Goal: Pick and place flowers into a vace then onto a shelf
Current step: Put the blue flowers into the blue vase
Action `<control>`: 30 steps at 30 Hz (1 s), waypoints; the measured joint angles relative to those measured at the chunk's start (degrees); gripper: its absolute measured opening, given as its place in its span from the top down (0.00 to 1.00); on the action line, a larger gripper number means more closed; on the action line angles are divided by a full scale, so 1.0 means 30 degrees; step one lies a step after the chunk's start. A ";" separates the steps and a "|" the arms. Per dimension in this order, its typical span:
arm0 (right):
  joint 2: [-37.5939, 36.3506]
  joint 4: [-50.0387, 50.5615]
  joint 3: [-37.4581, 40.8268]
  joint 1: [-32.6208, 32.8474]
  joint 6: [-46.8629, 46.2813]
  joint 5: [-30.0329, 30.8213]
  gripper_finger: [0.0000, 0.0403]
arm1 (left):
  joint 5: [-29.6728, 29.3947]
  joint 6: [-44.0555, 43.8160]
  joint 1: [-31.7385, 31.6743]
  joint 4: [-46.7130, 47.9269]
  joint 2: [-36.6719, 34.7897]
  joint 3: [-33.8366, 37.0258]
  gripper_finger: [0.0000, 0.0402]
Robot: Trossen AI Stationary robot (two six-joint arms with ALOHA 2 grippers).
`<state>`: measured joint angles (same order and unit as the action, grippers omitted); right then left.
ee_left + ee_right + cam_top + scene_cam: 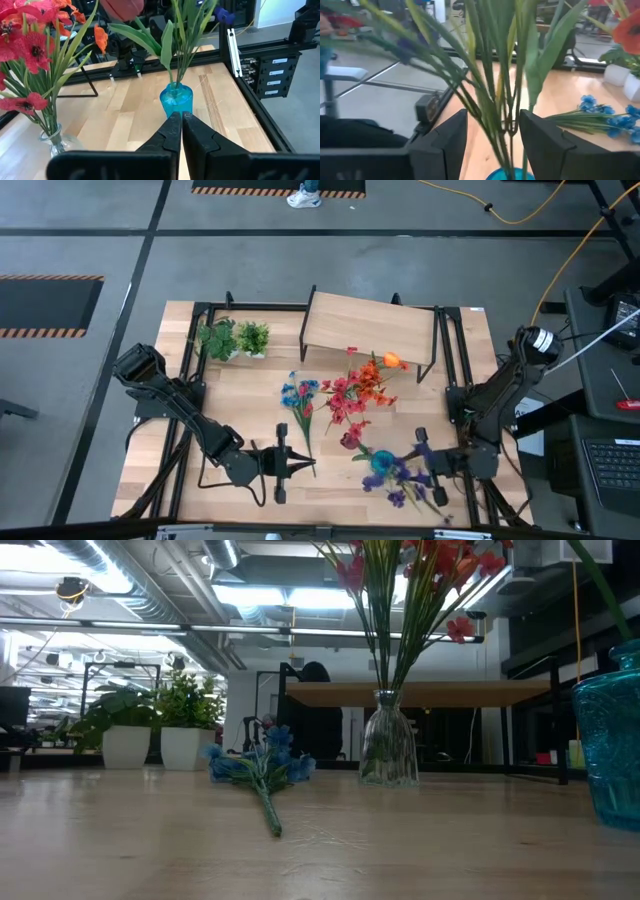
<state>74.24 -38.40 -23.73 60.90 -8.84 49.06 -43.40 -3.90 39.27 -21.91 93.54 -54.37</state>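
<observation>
Wood table (240, 420) on grey floor w/ hazard tape; left gripper (296, 464) closed, right gripper (428, 463) prob. open round stems (495, 100).

Potted plants, blue flowers left; clear vase (352, 438), blue vase (383, 463) crowd right.

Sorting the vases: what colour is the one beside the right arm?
Translucent turquoise blue vase, clearest in the left wrist view.

Even overhead light on table (250, 430), soft faint shadows. Low view: ceiling strips (270, 595) glare, room behind dim, backlit. Right wrist: stems (495, 100) between claw fingers (540, 145) blurred, background soft. Left wrist sharp.
</observation>
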 joint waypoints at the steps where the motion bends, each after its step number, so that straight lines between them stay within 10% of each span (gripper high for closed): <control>1: -0.0333 0.0355 0.0000 0.0192 -0.0007 -0.0002 0.55 | 0.0000 0.0000 0.0000 0.0006 0.0000 -0.0006 0.97; 18: -0.1824 0.9983 -0.0007 0.0877 -0.7623 -0.0034 0.55 | -0.0497 -0.3081 -0.1040 0.0564 0.0725 0.0001 0.88; 30: -0.1817 1.1011 -0.0007 0.0877 -0.8520 -0.0036 0.55 | -0.0126 -1.1491 -0.2282 0.2714 0.2686 0.0001 0.76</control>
<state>68.79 -5.37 -23.75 63.53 -34.40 48.95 -43.78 -38.38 32.42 -13.77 101.60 -54.37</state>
